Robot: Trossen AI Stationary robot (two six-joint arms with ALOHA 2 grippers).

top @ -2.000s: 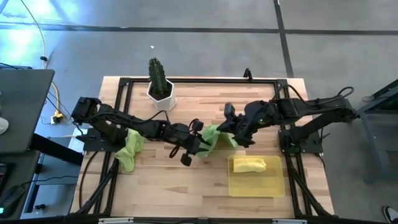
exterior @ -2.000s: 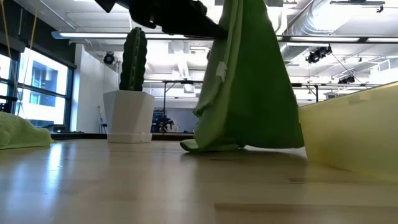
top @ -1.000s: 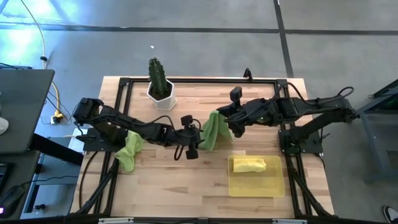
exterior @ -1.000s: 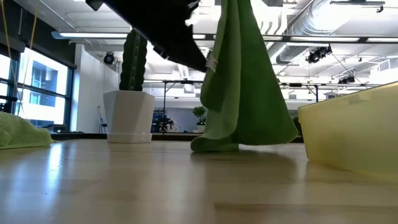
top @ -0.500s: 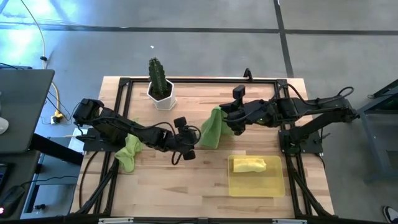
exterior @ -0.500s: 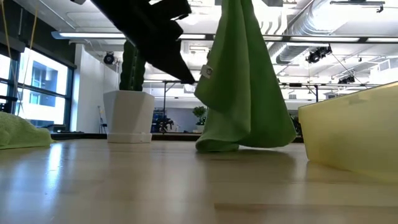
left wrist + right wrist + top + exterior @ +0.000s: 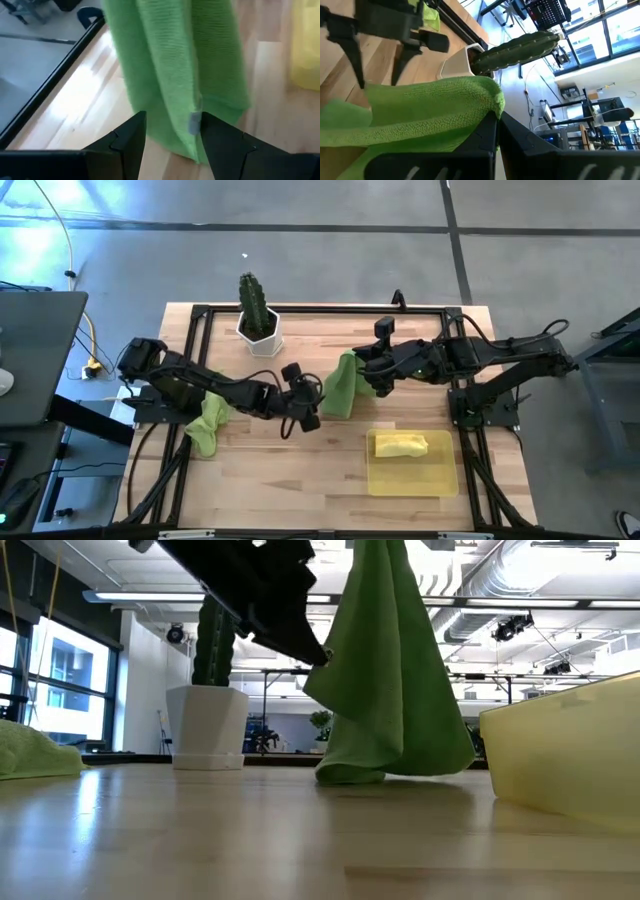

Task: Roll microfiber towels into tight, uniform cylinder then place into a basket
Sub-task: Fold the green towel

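Over the wooden worktop point(image 7: 300, 470) a lime green towel point(image 7: 340, 387) hangs limp from the right end effector point(image 7: 362, 373), clenched on its top edge, hem just brushing the wood. It looks soft and floppy, so the spread left end effector point(image 7: 310, 415) should pinch the lower corner by the label. A second ago that end effector sat higher; now it flanks the cloth.
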